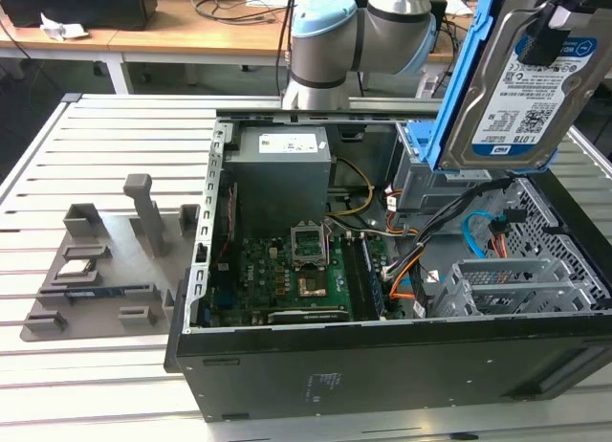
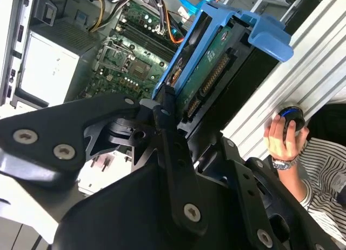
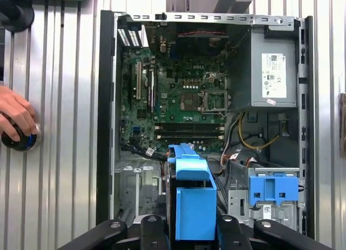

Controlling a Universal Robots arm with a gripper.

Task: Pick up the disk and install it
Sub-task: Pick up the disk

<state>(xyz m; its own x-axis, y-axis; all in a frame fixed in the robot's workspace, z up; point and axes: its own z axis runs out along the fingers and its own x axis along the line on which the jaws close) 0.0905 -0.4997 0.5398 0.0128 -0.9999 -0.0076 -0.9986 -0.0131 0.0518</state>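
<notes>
The disk [image 1: 512,83] is a silver hard drive with a white-and-blue label in a bright blue carrier. It hangs tilted in the air above the open computer case [image 1: 382,339], at the exterior view's upper right. My gripper [image 1: 559,26] is shut on its upper end. In the second wrist view the black fingers [image 2: 165,112] clamp the edge of the disk [image 2: 213,66], with the motherboard [image 2: 127,66] far below. In the first wrist view the blue carrier of the disk [image 3: 193,198] stands between the two fingers of my gripper [image 3: 190,231].
A grey drive cage with a blue latch [image 3: 273,188] sits in the case near the power supply [image 3: 273,71]. A person's hand [image 3: 16,117] rests on a round knob on the slatted table. A grey fixture plate [image 1: 105,260] lies at the exterior view's left.
</notes>
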